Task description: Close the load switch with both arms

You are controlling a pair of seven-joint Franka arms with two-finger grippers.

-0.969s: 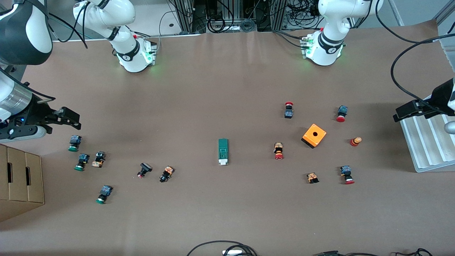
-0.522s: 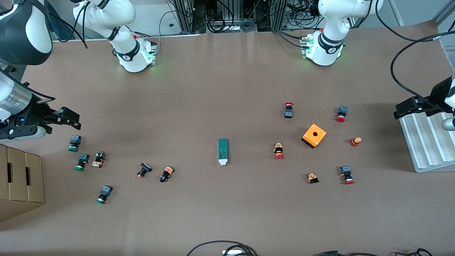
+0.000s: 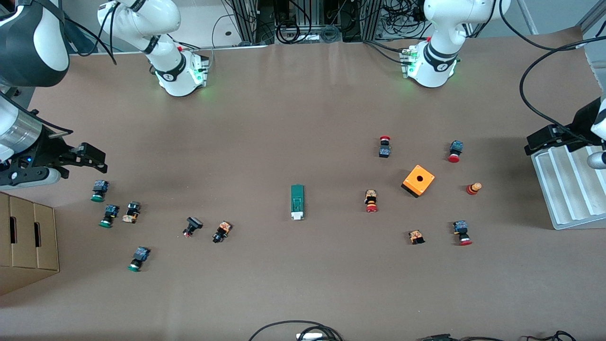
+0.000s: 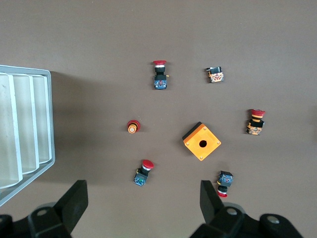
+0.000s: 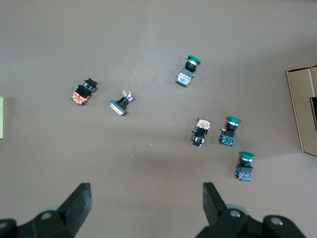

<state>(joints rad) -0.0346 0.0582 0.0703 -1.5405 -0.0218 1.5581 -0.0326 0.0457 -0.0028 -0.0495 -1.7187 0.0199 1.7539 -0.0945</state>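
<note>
The load switch [image 3: 297,202], a narrow green block with a white end, lies flat in the middle of the table, and neither gripper touches it. My left gripper [image 3: 534,142] hangs open over the corner of the white tray at the left arm's end. In the left wrist view its fingers [image 4: 143,198] stand wide apart with nothing between them. My right gripper [image 3: 97,158] hovers open over the right arm's end, above the green-capped buttons. The right wrist view shows its gap [image 5: 146,198] empty over bare table.
An orange box with a hole [image 3: 418,180] and several red-capped buttons [image 3: 371,201] lie toward the left arm's end, beside a white ridged tray [image 3: 568,189]. Green-capped buttons [image 3: 99,190] and a cardboard box [image 3: 23,237] sit at the right arm's end.
My left gripper has drifted slightly toward the robots' bases, still open. The right arm and the load switch have not moved.
</note>
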